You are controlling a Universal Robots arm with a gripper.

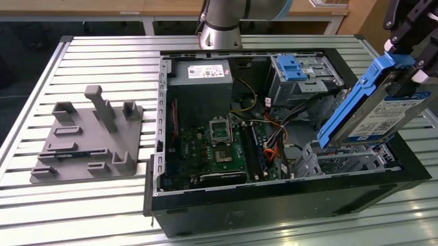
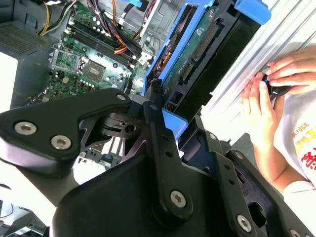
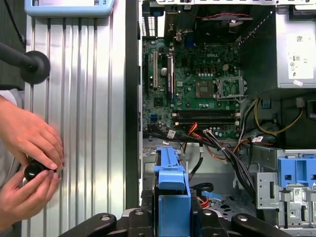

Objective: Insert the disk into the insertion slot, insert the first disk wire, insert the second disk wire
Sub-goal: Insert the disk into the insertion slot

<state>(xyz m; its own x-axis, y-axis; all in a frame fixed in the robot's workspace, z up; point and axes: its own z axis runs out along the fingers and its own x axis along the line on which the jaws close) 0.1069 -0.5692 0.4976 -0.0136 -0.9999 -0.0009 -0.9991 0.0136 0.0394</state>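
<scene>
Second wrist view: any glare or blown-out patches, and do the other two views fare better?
In the second wrist view the table and a person's shirt glare near white. In the exterior view the table's slats shine, and the case is dim inside. The first wrist view is evenly lit across the disk and motherboard.

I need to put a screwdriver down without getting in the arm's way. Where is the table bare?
In the exterior view, bare slatted table lies between the grey fixture and the far edge, and again in front of the fixture. Inside the computer case it is crowded: cables fill the gap between the motherboard and the insertion slot, where the disk hangs.
</scene>
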